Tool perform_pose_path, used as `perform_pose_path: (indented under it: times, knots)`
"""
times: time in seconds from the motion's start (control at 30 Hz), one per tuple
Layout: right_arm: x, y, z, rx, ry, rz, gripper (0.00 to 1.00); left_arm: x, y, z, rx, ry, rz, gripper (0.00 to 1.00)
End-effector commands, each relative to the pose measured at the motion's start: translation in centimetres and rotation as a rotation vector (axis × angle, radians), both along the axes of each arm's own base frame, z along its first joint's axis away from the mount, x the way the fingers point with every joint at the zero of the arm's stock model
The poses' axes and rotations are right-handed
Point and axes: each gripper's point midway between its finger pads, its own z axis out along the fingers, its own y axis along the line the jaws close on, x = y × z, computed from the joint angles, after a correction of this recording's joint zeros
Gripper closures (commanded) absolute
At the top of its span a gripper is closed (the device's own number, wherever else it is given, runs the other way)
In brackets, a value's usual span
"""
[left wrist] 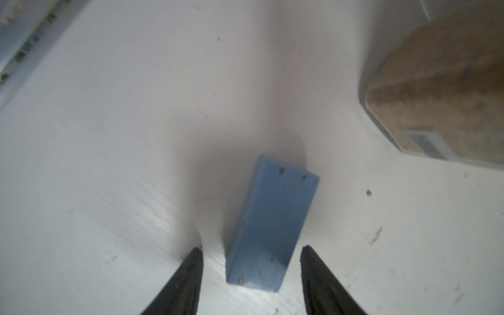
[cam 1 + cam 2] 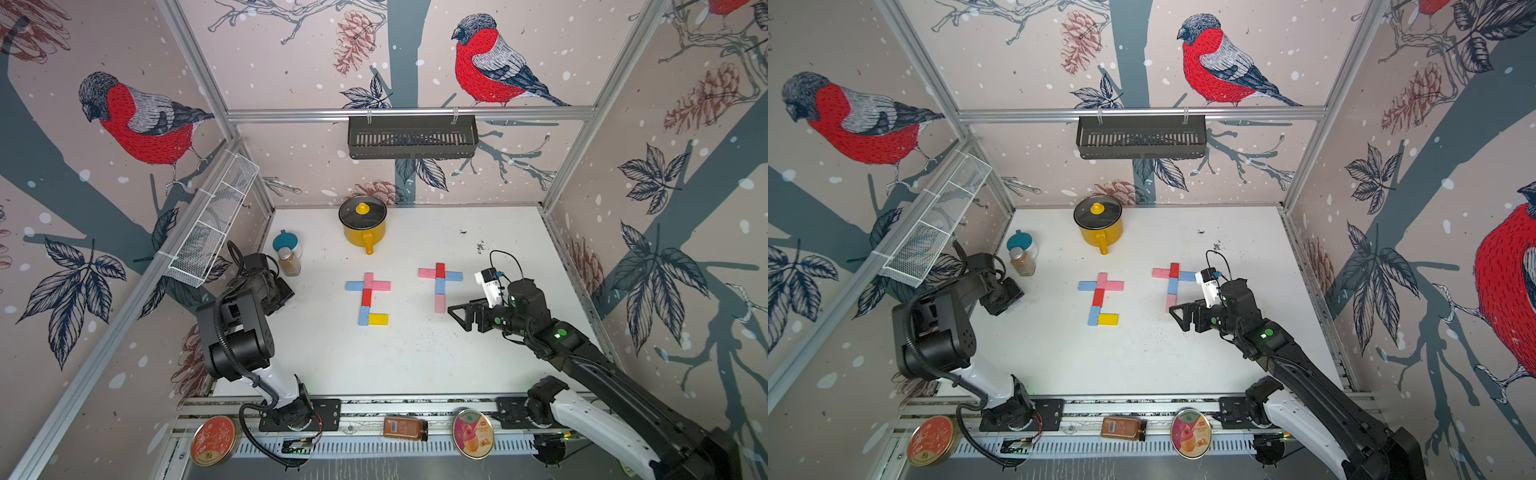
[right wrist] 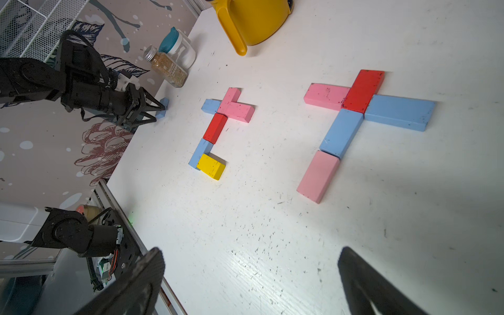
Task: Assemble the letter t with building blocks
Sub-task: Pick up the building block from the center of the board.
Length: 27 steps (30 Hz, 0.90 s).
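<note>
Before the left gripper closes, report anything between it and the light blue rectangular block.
Nothing visible: the light blue rectangular block lies between the left gripper's open fingers; the glass spice jar stands apart.

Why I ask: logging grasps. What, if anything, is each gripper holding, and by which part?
Nothing is held. The left gripper straddles one end of a light blue block, gaps showing on both sides; the right gripper is open and empty.
</note>
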Motion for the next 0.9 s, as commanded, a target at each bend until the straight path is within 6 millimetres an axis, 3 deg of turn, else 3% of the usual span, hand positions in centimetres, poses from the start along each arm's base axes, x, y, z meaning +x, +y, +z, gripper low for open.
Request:
perform_pose_path:
  times: [0.0,0.37,0.53,0.63,0.7,0.87]
  knots:
    - [0.4,-0.1,0.6,-0.001,-0.039,-0.011,0.00,-1.1,0.3,-1.2,0.033,0.099,-0.018,0.46]
    - [0.6,-0.1,0.4,-0.001,-0.029,-0.019,0.00,-1.0,-0.5,-2.1,0.027,0.132,-0.074,0.71]
    - [0.6,-0.4,0.1,-0.016,-0.027,-0.031,0.00,-0.6,-2.7,-0.8,0.033,0.106,-0.155,0.79]
    - [0.7,-0.7,0.2,-0.022,-0.033,-0.047,0.00,0.3,-6.5,1.8,0.066,0.037,-0.265,0.80]
    - [0.8,-0.8,0.4,-0.023,-0.036,-0.054,0.00,0.7,-10.2,4.1,0.088,-0.029,-0.364,0.80]
    - [1.3,-1.5,0.6,-0.037,-0.032,-0.097,0.00,0.1,-18.4,8.3,0.079,-0.165,-0.563,0.81]
